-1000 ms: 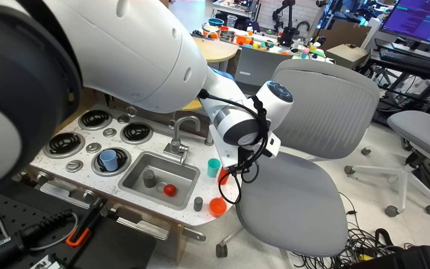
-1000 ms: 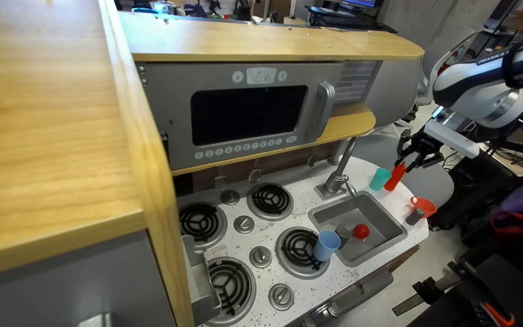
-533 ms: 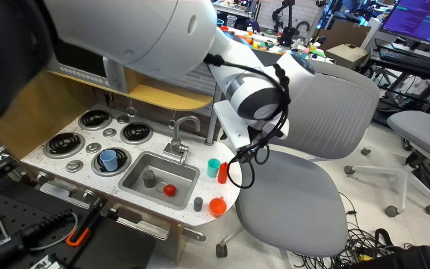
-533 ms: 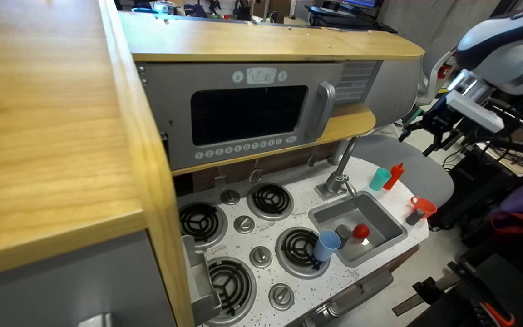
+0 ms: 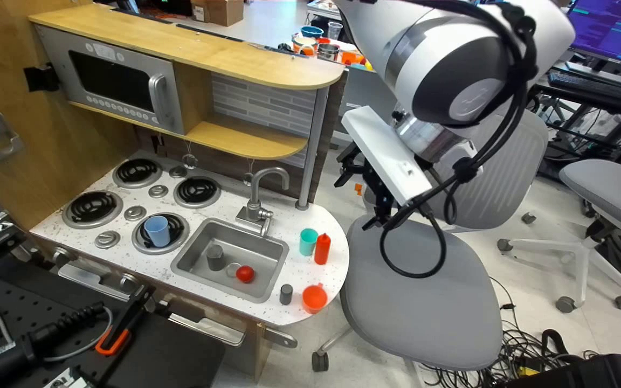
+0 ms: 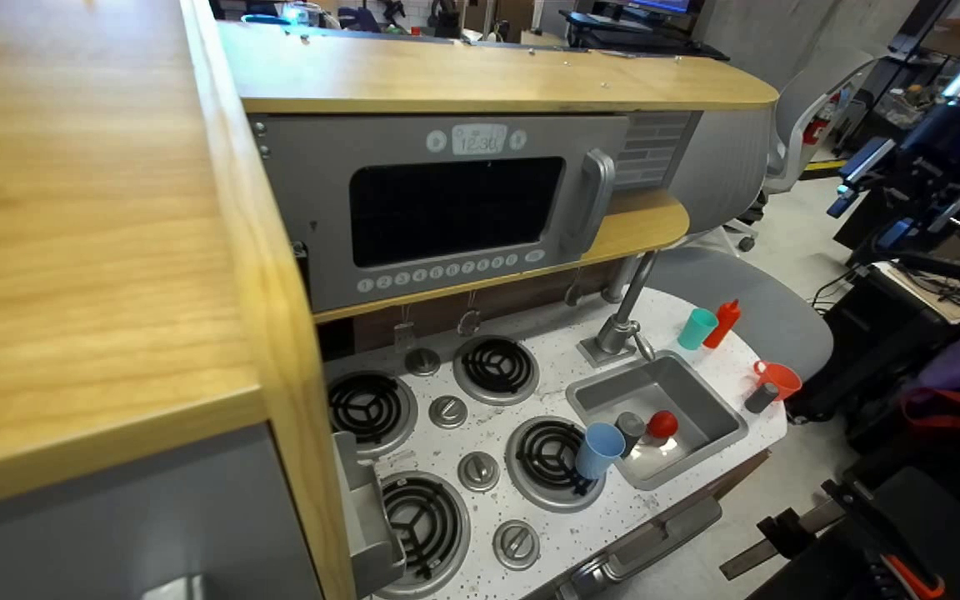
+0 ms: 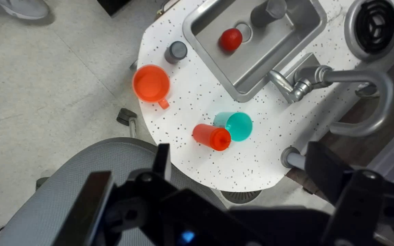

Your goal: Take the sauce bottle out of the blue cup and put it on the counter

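The red sauce bottle (image 5: 322, 249) stands upright on the white speckled counter (image 5: 318, 218), close beside the teal cup (image 5: 308, 242). In the wrist view the bottle (image 7: 205, 135) appears just left of that cup's mouth. Far from it, the blue cup (image 5: 157, 230) sits on a stove burner; nothing sticks out above its rim. That cup is outside the wrist view but shows in both exterior views. My gripper (image 7: 238, 150) is open, its fingers spread wide with nothing between them. It hangs up and away from the bottle, beyond the rounded counter end, above the grey chair.
The sink (image 5: 275, 275) holds a red ball (image 5: 245, 274) and a grey cylinder (image 5: 215, 257). Near the front edge are an orange cup (image 5: 314, 299) and a small grey cylinder (image 5: 286, 294). A faucet (image 5: 255, 194), a shelf post (image 5: 310, 156) and the chair (image 5: 423, 302) stand around.
A second ago the fingers were at the top of the red bottle. They have opened, and the arm has drawn up and away from the counter. The bottle stays standing there.
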You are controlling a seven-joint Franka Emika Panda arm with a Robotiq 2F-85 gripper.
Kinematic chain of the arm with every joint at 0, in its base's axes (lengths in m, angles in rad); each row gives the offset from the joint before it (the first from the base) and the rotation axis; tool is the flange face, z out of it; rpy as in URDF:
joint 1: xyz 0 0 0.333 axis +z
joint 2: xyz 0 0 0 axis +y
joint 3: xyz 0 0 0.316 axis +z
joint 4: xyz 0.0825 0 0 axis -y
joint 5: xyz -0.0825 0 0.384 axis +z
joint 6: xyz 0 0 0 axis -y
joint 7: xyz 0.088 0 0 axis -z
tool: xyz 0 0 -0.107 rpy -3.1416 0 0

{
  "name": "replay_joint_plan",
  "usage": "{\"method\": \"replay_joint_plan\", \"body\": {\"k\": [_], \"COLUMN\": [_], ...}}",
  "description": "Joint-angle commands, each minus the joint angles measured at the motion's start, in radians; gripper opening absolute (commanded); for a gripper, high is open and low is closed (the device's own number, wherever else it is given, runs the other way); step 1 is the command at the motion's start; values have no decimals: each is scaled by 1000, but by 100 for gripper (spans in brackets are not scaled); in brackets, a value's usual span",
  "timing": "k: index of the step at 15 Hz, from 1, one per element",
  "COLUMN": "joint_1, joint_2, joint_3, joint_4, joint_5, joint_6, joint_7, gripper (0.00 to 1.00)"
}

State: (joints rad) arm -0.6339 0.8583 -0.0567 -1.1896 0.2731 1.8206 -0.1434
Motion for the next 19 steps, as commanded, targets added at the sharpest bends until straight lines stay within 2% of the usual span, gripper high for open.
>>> {"method": "replay_joint_plan", "body": {"k": [1,6,8,9,10,11,14,19], "joint_1": [13,35,55,91,107,99,138,136], "joint_2": [-155,-320,-385,-407,-415,-339,-382,-383], "joint_3": [-24,-15,-2,-26,-25,-48,-52,-59], "joint_4": [-178,-355,-426,-443,-454,-356,-410,-422], "joint_5": [-83,-181,-198,-176,-169,-150,-150,-151], "joint_6": [23,92,117,99,69,63,59,60], "joint_7": [-127,-241,-281,-304,-307,-286,-291,-300], "gripper": [100,100,100,100,100,100,100,100]}}
